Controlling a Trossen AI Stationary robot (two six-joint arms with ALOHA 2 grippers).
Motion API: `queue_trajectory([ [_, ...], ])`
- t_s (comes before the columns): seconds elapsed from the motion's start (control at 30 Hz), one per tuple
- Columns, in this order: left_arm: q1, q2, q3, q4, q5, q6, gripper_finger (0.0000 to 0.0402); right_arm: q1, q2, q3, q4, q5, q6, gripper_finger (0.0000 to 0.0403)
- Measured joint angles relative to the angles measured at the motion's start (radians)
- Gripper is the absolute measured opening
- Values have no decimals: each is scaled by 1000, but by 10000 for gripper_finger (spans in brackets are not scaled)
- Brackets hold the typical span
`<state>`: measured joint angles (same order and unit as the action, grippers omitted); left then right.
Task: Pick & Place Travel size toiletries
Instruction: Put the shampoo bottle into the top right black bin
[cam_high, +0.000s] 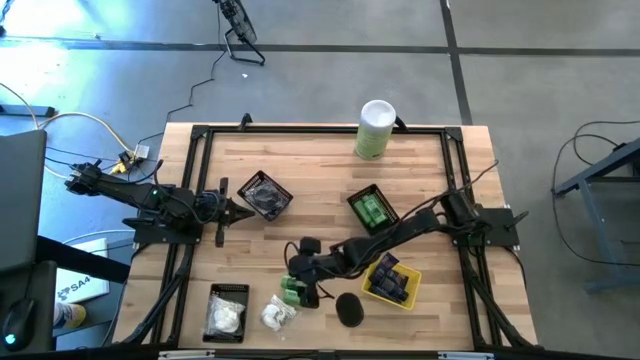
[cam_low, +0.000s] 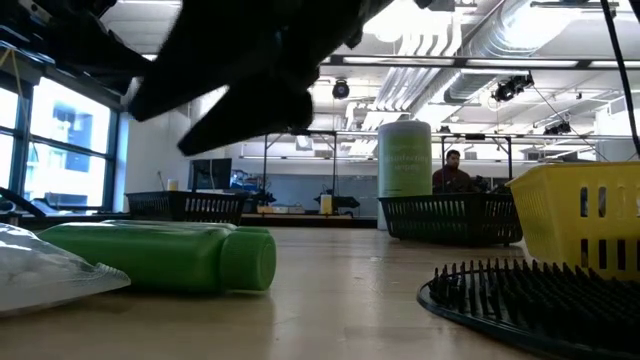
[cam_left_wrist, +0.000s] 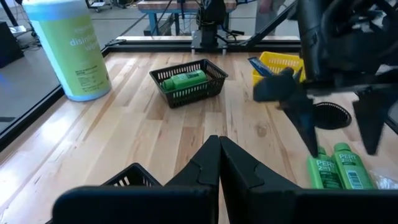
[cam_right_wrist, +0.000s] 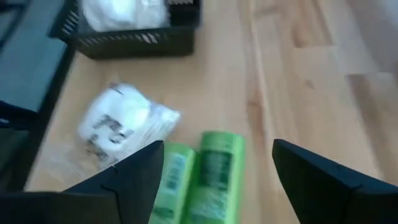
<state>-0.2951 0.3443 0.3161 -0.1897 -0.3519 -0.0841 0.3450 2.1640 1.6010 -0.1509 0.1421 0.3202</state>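
Lying side by side on the table, two green bottles (cam_right_wrist: 205, 174) sit below the right gripper (cam_right_wrist: 217, 177), whose fingers are spread wide and empty. Risk: closing off-centre could catch both bottles or the white packet (cam_right_wrist: 121, 124) beside them.

2 green bottles (cam_right_wrist: 202, 177) lie flat, side by side, touching, on the table; a white crinkly packet (cam_right_wrist: 121, 127) lies just beside them.
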Motion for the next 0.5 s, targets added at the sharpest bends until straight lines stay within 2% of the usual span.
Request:
queue_trajectory([
  [0.5, 0, 0, 1, 0, 0, 0, 0, -6, 37, 2, -78, -15, 16, 259],
])
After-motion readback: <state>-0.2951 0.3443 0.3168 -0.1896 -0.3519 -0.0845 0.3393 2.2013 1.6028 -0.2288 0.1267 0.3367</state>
